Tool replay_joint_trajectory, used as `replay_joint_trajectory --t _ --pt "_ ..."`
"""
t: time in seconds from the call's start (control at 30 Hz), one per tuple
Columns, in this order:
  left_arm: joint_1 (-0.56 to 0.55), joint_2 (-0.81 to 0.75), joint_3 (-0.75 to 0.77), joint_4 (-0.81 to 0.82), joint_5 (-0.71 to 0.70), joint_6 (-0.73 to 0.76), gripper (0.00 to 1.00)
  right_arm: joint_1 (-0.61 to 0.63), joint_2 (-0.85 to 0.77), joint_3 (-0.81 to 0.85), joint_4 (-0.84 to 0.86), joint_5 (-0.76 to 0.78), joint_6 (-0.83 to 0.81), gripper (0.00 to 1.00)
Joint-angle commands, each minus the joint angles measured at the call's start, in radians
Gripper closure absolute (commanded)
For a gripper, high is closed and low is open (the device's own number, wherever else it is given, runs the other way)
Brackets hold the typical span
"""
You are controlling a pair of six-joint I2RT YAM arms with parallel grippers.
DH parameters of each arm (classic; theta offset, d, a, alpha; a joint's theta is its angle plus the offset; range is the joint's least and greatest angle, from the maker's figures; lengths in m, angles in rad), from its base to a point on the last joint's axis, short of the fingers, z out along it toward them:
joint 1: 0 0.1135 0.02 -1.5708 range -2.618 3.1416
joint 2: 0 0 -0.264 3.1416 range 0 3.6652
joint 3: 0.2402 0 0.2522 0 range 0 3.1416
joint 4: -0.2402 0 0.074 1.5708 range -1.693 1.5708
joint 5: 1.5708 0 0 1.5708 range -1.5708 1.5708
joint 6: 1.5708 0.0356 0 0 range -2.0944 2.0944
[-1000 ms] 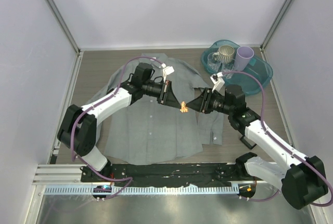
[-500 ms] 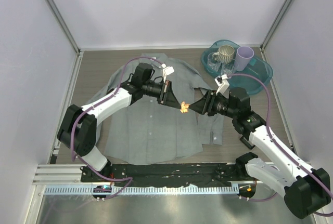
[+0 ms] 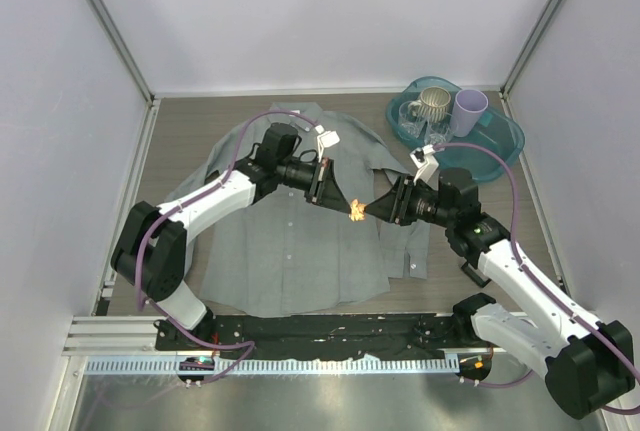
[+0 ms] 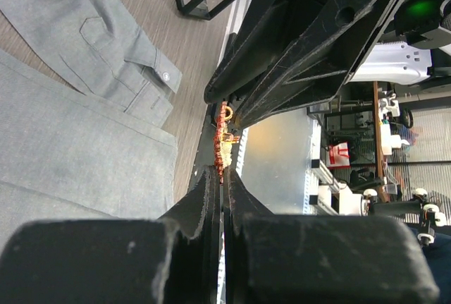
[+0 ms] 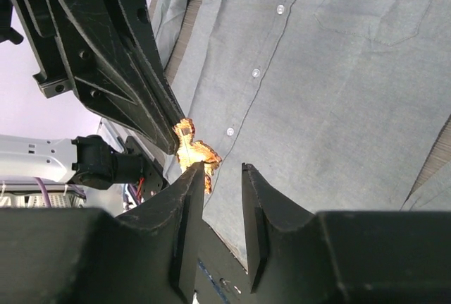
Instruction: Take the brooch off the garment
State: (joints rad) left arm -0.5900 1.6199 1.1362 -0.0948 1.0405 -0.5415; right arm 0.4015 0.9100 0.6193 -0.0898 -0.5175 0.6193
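Observation:
The brooch (image 3: 355, 212), a small orange-red pin, is held in the air above the grey garment (image 3: 290, 251), which lies flat on the table. My left gripper (image 3: 347, 205) is shut on the brooch from the left; in the left wrist view the brooch (image 4: 223, 138) sticks out past the closed fingertips (image 4: 211, 177). My right gripper (image 3: 368, 210) faces it from the right with its jaws open. In the right wrist view the brooch (image 5: 192, 150) sits just beside its left fingertip (image 5: 197, 173), not between the jaws. The garment (image 5: 338, 71) and its white buttons lie below.
A teal tray (image 3: 505, 141) at the back right holds a metal mug (image 3: 433, 104), a purple cup (image 3: 470, 106) and a glass. The garment's sleeve and cuff (image 4: 151, 71) lie to the right. A black rail (image 3: 330, 329) runs along the near edge.
Both grippers and the brooch have shifted slightly toward the near edge. The right arm's wrist has moved a little to the right and turned.

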Motion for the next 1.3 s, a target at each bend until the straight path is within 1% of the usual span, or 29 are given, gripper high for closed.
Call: replay_joint_trajectory --t 0.0,0.13,0.23,0.33,0.4,0.47,0.53,0.57,0.67,0.9,1.07,1.17,1.2,1.23,1.27 --pt "-0.016 -0.054 0.013 0.017 0.041 0.014 1.00 -0.003 0.001 0.036 0.079 -0.056 -0.003 0.67" --pt "-0.021 -0.052 0.013 0.015 0.049 0.017 1.00 -0.003 -0.003 0.033 0.085 -0.067 0.008 0.68" --pt "-0.024 -0.052 0.011 0.015 0.050 0.018 1.00 -0.003 0.000 0.023 0.125 -0.081 0.017 0.69" --pt "-0.025 -0.054 0.011 0.014 0.052 0.021 1.00 -0.003 0.004 0.020 0.134 -0.101 0.019 0.73" --pt "-0.027 -0.052 0.011 0.015 0.052 0.021 1.00 -0.003 0.001 0.013 0.145 -0.105 0.025 0.79" --pt "-0.027 -0.051 0.013 0.014 0.050 0.021 1.00 -0.004 0.000 0.011 0.147 -0.110 0.028 0.82" --pt "-0.027 -0.051 0.013 0.013 0.049 0.021 1.00 -0.003 -0.005 0.002 0.147 -0.121 0.026 0.82" --pt "-0.027 -0.051 0.013 0.012 0.049 0.021 1.00 -0.003 -0.010 -0.001 0.147 -0.121 0.026 0.78" --pt "-0.027 -0.051 0.013 0.010 0.047 0.021 1.00 -0.003 -0.020 -0.015 0.147 -0.115 0.026 0.74" --pt "-0.027 -0.055 0.014 0.004 0.046 0.028 1.00 -0.006 -0.037 -0.035 0.145 -0.108 0.028 0.74" --pt "-0.027 -0.055 0.019 -0.006 0.041 0.035 1.00 -0.007 -0.049 -0.046 0.144 -0.114 0.034 0.76" --pt "-0.027 -0.055 0.022 -0.011 0.039 0.037 1.00 -0.007 -0.059 -0.049 0.144 -0.128 0.040 0.81" --pt "-0.027 -0.052 0.020 -0.011 0.038 0.035 1.00 -0.006 -0.062 -0.049 0.144 -0.133 0.040 0.85" --pt "-0.027 -0.052 0.020 -0.013 0.036 0.035 1.00 -0.007 -0.065 -0.049 0.148 -0.139 0.045 0.92" --pt "-0.027 -0.051 0.020 -0.014 0.035 0.035 1.00 -0.006 -0.068 -0.053 0.151 -0.142 0.049 0.95"
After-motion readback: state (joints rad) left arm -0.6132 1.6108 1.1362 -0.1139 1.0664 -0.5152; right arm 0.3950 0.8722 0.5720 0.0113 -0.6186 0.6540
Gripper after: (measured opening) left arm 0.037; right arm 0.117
